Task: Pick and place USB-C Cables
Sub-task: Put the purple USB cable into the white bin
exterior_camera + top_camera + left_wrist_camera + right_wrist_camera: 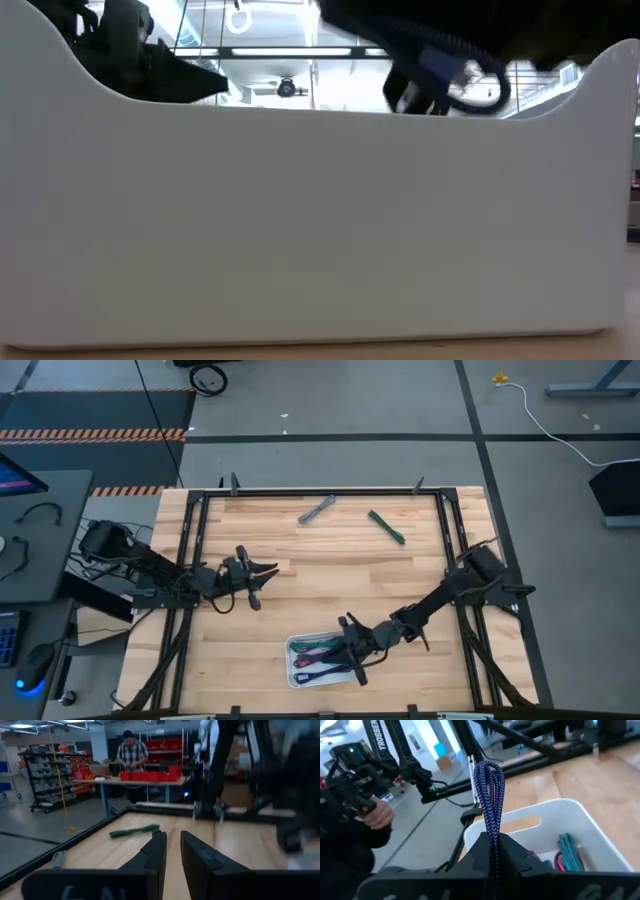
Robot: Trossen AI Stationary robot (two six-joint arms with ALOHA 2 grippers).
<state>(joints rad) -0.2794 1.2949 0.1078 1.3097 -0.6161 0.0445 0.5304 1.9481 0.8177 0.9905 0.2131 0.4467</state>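
Note:
A white tray (296, 678) near the table's near edge holds several bundled cables; teal (568, 852) and magenta (556, 863) ones show in the right wrist view. My right gripper (351, 652) is over the tray's right end, shut on a purple-blue braided cable bundle (490, 780). A grey cable (317, 509) and a green cable (386, 526) lie flat on the wood near the far edge. My left gripper (266, 584) is open over bare wood left of centre, touching nothing; it faces the green cable (134, 831). My right gripper (492, 837) pinches the purple-blue bundle between its two fingers. The cords run along the fingers, and the looped end (489, 770) sticks out well past the fingertips. The bundle is lifted clear, above the white tray (570, 815). Its other end is hidden between the fingers.
A black frame (320, 493) runs round the tabletop's edges. Bare wood lies between the tray and the two far cables. In the low view the tray's white wall (320, 220) fills the picture. A person (131, 752) stands at a bench far behind the table.

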